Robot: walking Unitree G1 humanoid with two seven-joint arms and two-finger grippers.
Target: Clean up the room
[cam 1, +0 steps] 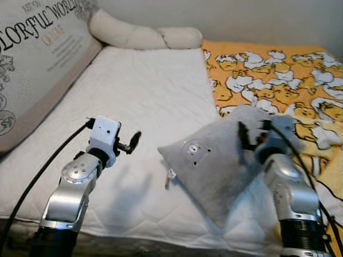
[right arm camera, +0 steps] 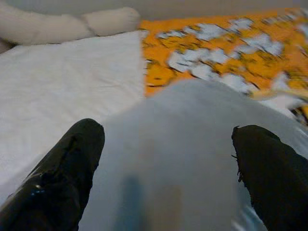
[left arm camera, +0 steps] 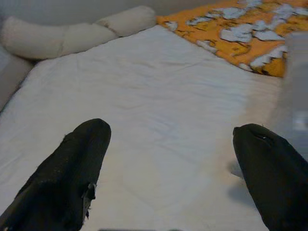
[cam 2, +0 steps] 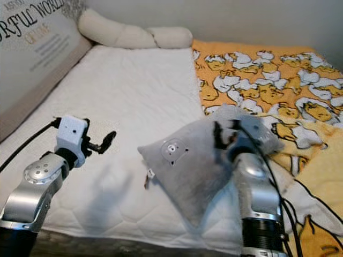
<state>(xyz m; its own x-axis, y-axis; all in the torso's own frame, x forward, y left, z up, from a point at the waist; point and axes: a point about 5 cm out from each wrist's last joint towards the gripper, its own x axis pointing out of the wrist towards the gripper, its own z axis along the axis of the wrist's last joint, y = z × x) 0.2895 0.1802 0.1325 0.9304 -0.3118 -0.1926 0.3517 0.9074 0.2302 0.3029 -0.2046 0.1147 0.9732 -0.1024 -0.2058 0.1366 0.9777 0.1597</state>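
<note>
A grey pillow (cam 1: 209, 160) with a small bear face patch lies on the white mattress (cam 1: 139, 91), its far corner resting against the orange duck blanket (cam 1: 278, 80). My right gripper (cam 1: 253, 136) hovers over the pillow's right part, fingers open, with the grey fabric (right arm camera: 173, 159) spread between and below them. My left gripper (cam 1: 132, 142) is held above bare mattress just left of the pillow. It is open with nothing between its fingers (left arm camera: 82, 159).
A cream knotted bolster (cam 1: 144, 35) lies along the head of the bed. A large printed cushion (cam 1: 37, 59) leans along the left side. The orange blanket covers the right half of the bed. The mattress front edge runs below my arms.
</note>
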